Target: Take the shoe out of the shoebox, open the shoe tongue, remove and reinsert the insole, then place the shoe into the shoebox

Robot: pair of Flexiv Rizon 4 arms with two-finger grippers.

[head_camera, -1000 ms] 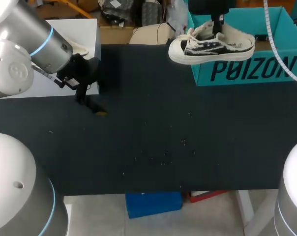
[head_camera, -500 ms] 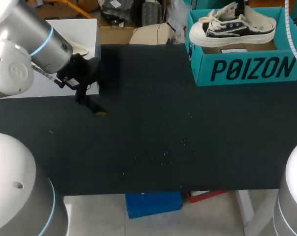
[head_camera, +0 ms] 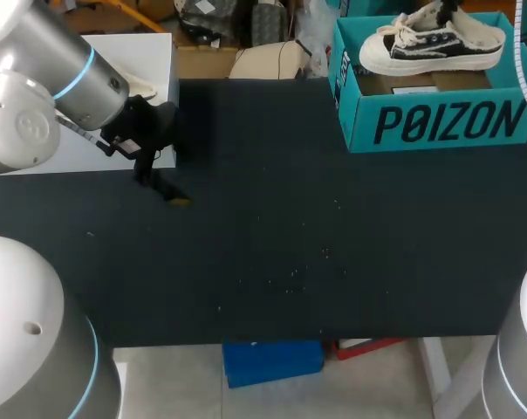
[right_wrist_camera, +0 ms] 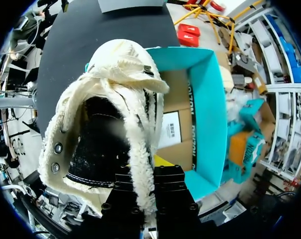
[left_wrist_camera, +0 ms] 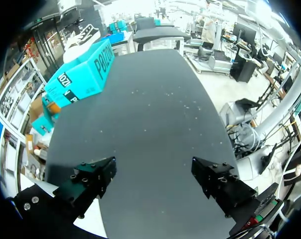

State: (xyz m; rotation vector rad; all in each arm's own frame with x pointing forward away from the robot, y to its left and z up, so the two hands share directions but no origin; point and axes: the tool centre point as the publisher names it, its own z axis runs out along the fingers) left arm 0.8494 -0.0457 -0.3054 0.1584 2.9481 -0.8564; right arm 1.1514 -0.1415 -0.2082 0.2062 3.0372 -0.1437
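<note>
A black-and-white sneaker (head_camera: 429,45) with a fleecy lining hangs over the open teal shoebox (head_camera: 438,122) at the table's back right, toe pointing left. My right gripper (head_camera: 443,12) is shut on its collar from above. In the right wrist view the fleecy collar of the sneaker (right_wrist_camera: 105,129) is pinched in the right gripper (right_wrist_camera: 143,175), with the shoebox's (right_wrist_camera: 206,99) cardboard floor below. My left gripper (head_camera: 163,187) rests low at the table's left, far from the shoe. Its fingers (left_wrist_camera: 90,179) stand wide open with only bare mat between them.
A white board (head_camera: 115,157) lies at the back left beside my left arm, with a pale flat item (head_camera: 143,85) on it. The black mat (head_camera: 290,236) covers the table. The shoebox (left_wrist_camera: 83,74) shows far ahead of the left gripper.
My right gripper has carried the sneaker right and back, from beyond the box's front left corner to over its opening. The left arm has not moved.
</note>
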